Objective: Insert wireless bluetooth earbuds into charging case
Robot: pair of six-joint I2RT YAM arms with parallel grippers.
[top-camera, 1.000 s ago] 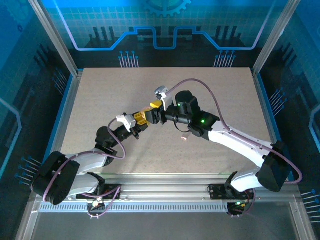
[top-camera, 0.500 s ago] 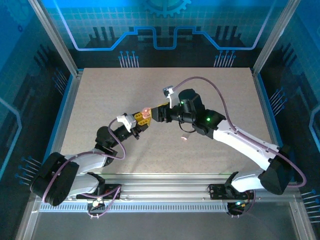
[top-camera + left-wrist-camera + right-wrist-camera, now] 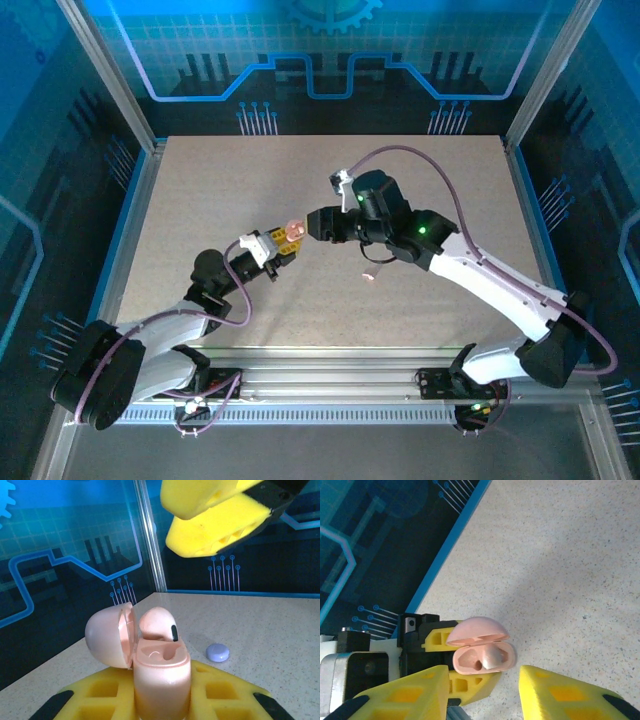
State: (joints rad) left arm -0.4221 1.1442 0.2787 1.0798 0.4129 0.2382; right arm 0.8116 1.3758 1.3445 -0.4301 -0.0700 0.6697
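Left wrist view: a pale pink earbud [image 3: 157, 624] sits in one socket of the pink charging case [image 3: 161, 680], whose lid [image 3: 107, 636] is hinged open to the left. The left gripper [image 3: 282, 240] clamps the case upright. The right gripper [image 3: 482, 675] hovers just above, jaws parted and empty. A lilac disc [image 3: 218, 652] lies on the table [image 3: 270, 625] beyond.

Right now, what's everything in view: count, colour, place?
charging case: one, pale pink, lid open, in the left gripper
earbud: one, pale pink, seated in the charging case
round case: one, lilac, on the table
small piece: one, pinkish, maybe an earbud, on the table, right of centre
table: one, beige speckled
left gripper: one, yellow fingers, shut on the charging case
right gripper: one, yellow fingers, open, close to the charging case
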